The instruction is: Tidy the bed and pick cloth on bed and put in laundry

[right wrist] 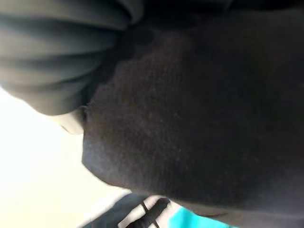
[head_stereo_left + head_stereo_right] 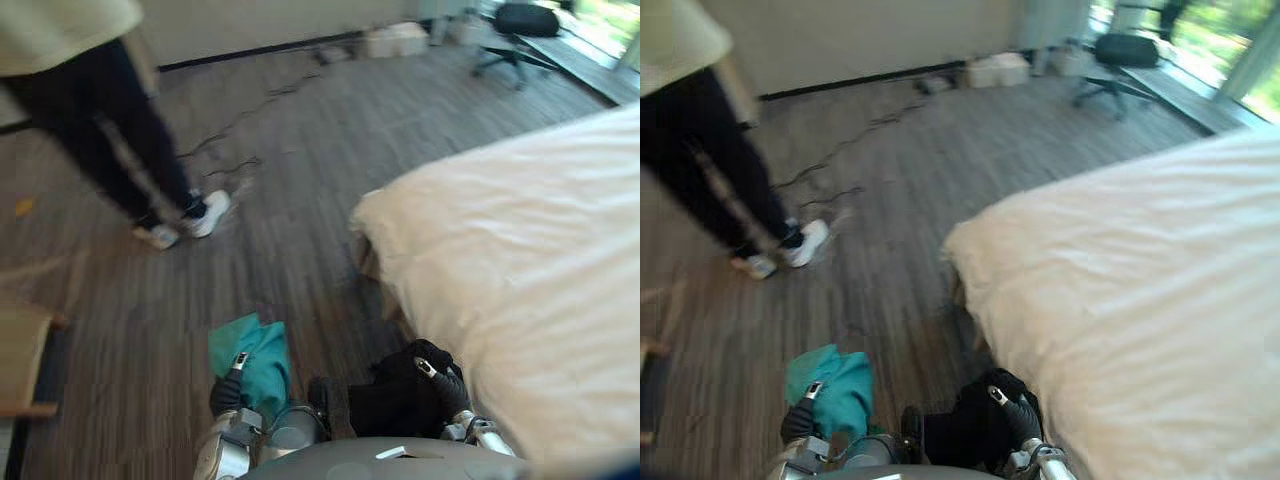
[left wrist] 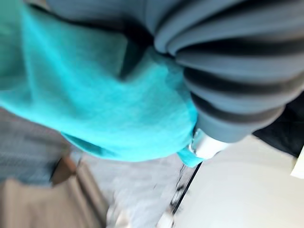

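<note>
A bunched teal cloth [image 2: 262, 355] hangs in my left hand [image 2: 228, 390], held low in front of me above the wooden floor. In the left wrist view the teal cloth [image 3: 95, 95] presses against the hand's dark ribbed cover. A black cloth [image 2: 395, 395] is gripped in my right hand [image 2: 447, 388], close beside the bed's near corner. The black cloth [image 1: 199, 118] lies right up against the right wrist camera. The bed [image 2: 520, 260], under a smooth white cover, runs along the right side.
A person [image 2: 110, 130] in dark trousers and white shoes walks at the upper left. A wooden piece of furniture [image 2: 20, 360] stands at the left edge. Far back are an office chair [image 2: 520, 25] and white boxes [image 2: 395, 40]; cables [image 2: 235, 160] trail across the floor.
</note>
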Available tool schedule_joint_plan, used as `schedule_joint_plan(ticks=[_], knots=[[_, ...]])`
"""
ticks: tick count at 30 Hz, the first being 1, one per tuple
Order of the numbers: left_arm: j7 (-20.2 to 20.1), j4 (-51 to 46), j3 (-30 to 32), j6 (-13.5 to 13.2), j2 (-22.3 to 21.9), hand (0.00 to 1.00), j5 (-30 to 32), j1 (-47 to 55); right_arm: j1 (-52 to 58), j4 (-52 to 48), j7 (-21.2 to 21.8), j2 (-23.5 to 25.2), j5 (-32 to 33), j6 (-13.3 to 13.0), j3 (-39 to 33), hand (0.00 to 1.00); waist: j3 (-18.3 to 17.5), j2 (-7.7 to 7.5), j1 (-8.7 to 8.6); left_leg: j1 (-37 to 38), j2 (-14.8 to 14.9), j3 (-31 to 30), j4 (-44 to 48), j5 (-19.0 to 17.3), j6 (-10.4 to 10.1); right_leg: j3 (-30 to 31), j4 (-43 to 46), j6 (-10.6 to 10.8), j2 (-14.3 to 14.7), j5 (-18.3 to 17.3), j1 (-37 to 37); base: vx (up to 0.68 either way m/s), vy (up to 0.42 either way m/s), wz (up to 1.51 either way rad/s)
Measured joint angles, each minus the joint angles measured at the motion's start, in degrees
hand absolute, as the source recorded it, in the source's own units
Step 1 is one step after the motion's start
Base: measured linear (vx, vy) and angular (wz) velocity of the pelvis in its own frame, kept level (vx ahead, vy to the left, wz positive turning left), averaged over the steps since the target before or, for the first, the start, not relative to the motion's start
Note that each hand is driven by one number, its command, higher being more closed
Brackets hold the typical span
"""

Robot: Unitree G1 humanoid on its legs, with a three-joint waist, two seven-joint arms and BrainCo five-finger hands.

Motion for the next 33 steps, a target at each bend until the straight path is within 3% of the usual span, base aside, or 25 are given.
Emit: schedule_joint_plan(ticks=[1, 2, 3, 5, 6, 9, 10, 12, 16, 19, 20, 21, 22, 23, 25, 26, 28, 29, 31, 32, 33], knots=[[0.0, 0.7, 0.1, -0.1, -0.4, 1.00, 0.0, -0.9, -0.7, -0.5, -0.2, 0.1, 0.5, -0.2, -0.1, 1.00, 0.2, 0.44, 0.09, 0.3, -0.3, 0.9, -0.9, 1.0, -1.6, 1.3, -8.4, 0.0, 0.9, -1.1, -1.2, 0.07, 0.056, 1.01], [0.1, 2.8, 0.0, 0.3, 0.0, 1.00, 0.1, -2.0, -1.2, 0.2, -0.2, 0.4, 1.5, -0.7, -0.1, 1.00, 0.9, 0.42, -0.57, 0.8, -1.2, 0.4, -0.9, 1.2, -5.1, 1.3, -11.6, 1.9, 0.8, 1.2, -0.2, 0.08, 0.057, 0.82], [0.3, 3.5, -0.2, 0.8, -0.1, 1.00, 0.1, -2.3, -1.1, 0.9, -0.3, 0.7, 1.7, -0.6, -0.1, 1.00, 0.7, 0.05, -0.88, 1.1, -1.1, 2.0, -1.1, 0.5, -6.1, 0.4, -12.3, 2.0, 0.2, 1.5, 0.1, 0.12, 0.030, 0.47], [0.4, 3.1, -3.0, 1.2, -0.3, 1.00, 0.0, -0.8, -0.5, 1.0, -0.4, 0.3, 1.8, -0.6, 0.6, 1.00, 0.3, 1.08, -0.82, 4.0, -2.7, 3.4, -6.5, 3.6, -8.7, 0.0, -13.3, 2.7, -0.3, 1.7, 1.0, 0.14, 0.002, 0.08], [0.5, 3.1, -3.7, 1.2, -0.2, 1.00, 0.0, -0.7, -0.3, 1.0, -0.4, 0.4, 1.8, -0.5, 0.6, 1.00, 0.3, 1.11, -0.92, 4.8, -3.3, 3.1, -8.5, 4.7, -9.0, -0.3, -13.7, 3.0, -0.3, 1.9, 1.3, 0.11, -0.008, 0.33], [2.0, 3.2, -7.0, 1.1, 1.1, 1.00, 0.0, -1.2, -0.1, 2.2, -1.2, 1.5, 1.8, -0.6, 1.8, 1.00, 0.9, -0.64, -1.64, 5.9, -4.6, 0.3, -9.9, 5.5, -9.1, -2.6, -14.7, 3.9, -0.3, 2.6, 3.9, 0.10, -0.059, 0.49], [2.5, 3.3, -9.1, 0.9, 2.2, 1.00, 0.2, -1.0, -0.4, 2.6, -1.8, 2.0, 1.8, -0.6, 2.3, 1.00, 0.7, -2.07, -1.59, 6.0, -4.9, -0.8, -9.9, 5.6, -9.1, -3.1, -14.6, 4.2, -0.1, 2.9, 4.6, 0.12, -0.102, 0.48], [3.2, 3.4, -11.6, 0.9, 3.8, 1.00, 2.3, -0.7, -1.0, 3.2, -2.4, 2.1, 1.8, -0.7, 3.3, 1.00, 0.0, -3.31, -1.37, 6.0, -4.3, -2.3, -9.6, 5.7, -9.3, -3.5, -12.9, 3.5, 0.6, 4.1, 4.7, 0.16, -0.111, 0.52], [4.3, 3.4, -13.8, 0.3, 5.4, 1.00, 2.5, -0.1, -2.3, 3.2, -4.1, 2.2, 1.9, -2.1, 4.7, 1.00, -0.1, -3.45, -0.42, 7.2, -2.0, -2.8, -9.6, 6.0, -9.7, -3.3, -9.8, 2.9, 2.1, 8.4, 4.7, 0.09, -0.033, 0.22], [5.1, 3.5, -14.5, -0.1, 6.2, 1.00, 4.6, -0.7, -3.4, 3.4, -5.1, 1.8, 1.8, -2.8, 5.7, 1.00, 0.3, -3.14, -0.27, 7.9, -2.3, -3.5, -9.7, 5.9, -9.6, -2.5, -3.4, 2.6, 0.8, 9.1, 3.0, 0.08, 0.008, 0.19], [5.4, 3.5, -14.7, -0.1, 6.1, 1.00, 4.6, -1.6, -3.7, 3.7, -5.4, 1.3, 1.8, -3.0, 5.6, 1.00, 0.8, -1.85, -1.07, 7.9, -1.1, -6.6, -9.6, 5.3, -9.5, 0.2, 2.2, -0.8, 1.2, 10.0, 0.2, 0.04, -0.001, 0.54], [5.8, 3.9, -15.0, -0.3, 5.9, 1.00, 4.6, -2.8, -4.0, 4.1, -5.8, 1.2, 1.8, -3.3, 5.7, 1.00, 1.9, 0.19, -2.01, 7.5, 0.3, -8.6, -9.6, 5.2, -10.1, 4.9, 2.0, -2.1, 3.1, 3.7, -2.1, 0.03, -0.002, 0.61], [6.2, 4.1, -15.0, -0.3, 6.2, 1.00, 4.6, -3.3, -3.8, 4.2, -5.8, 1.2, 1.8, -3.5, 6.2, 1.00, 2.1, 0.44, -2.22, 7.3, 0.8, -9.4, -9.6, 5.3, -10.2, 7.0, -0.1, -2.1, 4.4, 2.1, -2.8, -0.03, -0.002, 0.68], [6.4, 5.0, -15.0, -0.6, 6.9, 1.00, 4.6, -4.3, -3.1, 4.3, -5.8, 1.2, 1.8, -4.0, 6.6, 1.00, 2.0, 0.26, -2.49, 6.8, 0.9, -10.9, -9.6, 5.7, -10.6, 11.0, -6.0, -2.1, 6.1, 1.6, -3.8, -0.04, -0.030, 0.67], [6.5, 6.1, -15.1, -0.7, 8.1, 1.00, 4.5, -5.4, -2.6, 4.3, -6.2, 1.5, 2.2, -4.7, 6.6, 1.00, 2.2, -2.17, -2.61, 6.6, -1.3, -12.5, -10.0, 6.1, -11.2, 14.2, -13.7, -1.7, 5.0, 4.3, -4.9, -0.05, -0.074, 0.71], [6.6, 7.6, -15.2, -0.4, 7.9, 1.00, 4.5, -5.9, -2.1, 5.0, -6.5, 1.3, 3.3, -5.0, 6.2, 1.00, 2.1, -2.51, -3.09, 6.9, -2.0, -13.9, -9.9, 6.2, -12.0, 13.5, -13.0, 0.1, 4.3, 5.5, -4.7, -0.03, -0.080, 0.53], [6.6, 7.7, -15.7, -0.2, 6.8, 1.00, 4.5, -4.9, -1.7, 4.9, -6.6, -0.1, 3.6, -5.1, 6.1, 1.00, 1.1, -2.16, -2.33, 6.8, -1.0, -12.8, -10.0, 6.0, -12.2, 13.3, -14.0, -0.2, 5.1, 5.3, -4.7, -0.03, -0.083, 0.06], [6.6, 7.7, -16.3, -0.2, 6.1, 1.00, 4.5, -4.0, -1.8, 4.9, -6.6, -0.9, 3.7, -5.3, 5.9, 1.00, 1.0, -0.54, -1.94, 6.7, -0.6, -12.3, -10.0, 6.0, -12.3, 13.6, -15.1, -0.2, 5.9, 5.6, -4.6, -0.03, -0.070, -0.27], [6.5, 7.7, -18.0, -0.1, 6.0, 1.00, 4.6, -3.2, -2.0, 4.9, -6.7, -1.0, 4.2, -5.5, 5.9, 1.00, 0.7, 0.43, -2.22, 6.3, 0.0, -12.1, -10.0, 6.0, -12.4, 13.8, -16.3, 0.0, 6.5, 5.8, -4.5, -0.02, -0.050, -0.11], [6.5, 8.5, -22.3, -0.1, 8.0, 1.00, 6.8, -4.0, -3.3, 9.5, -6.2, 1.3, 4.7, -6.9, 6.2, 1.00, -0.5, -2.33, -3.22, 9.7, -1.1, -10.4, -10.0, 3.9, -13.9, 15.6, -20.2, 0.2, 5.9, 6.8, 0.6, 0.00, 0.000, 0.00], [6.5, 8.5, -22.3, -0.1, 8.0, 1.00, 6.8, -4.0, -3.3, 9.5, -6.2, 1.3, 4.7, -6.9, 6.2, 1.00, -0.5, -2.33, -3.21, 9.7, -1.1, -10.4, -10.0, 3.9, -13.9, 15.6, -20.2, 0.2, 5.9, 6.8, 0.6, 0.00, 0.000, 0.00]])
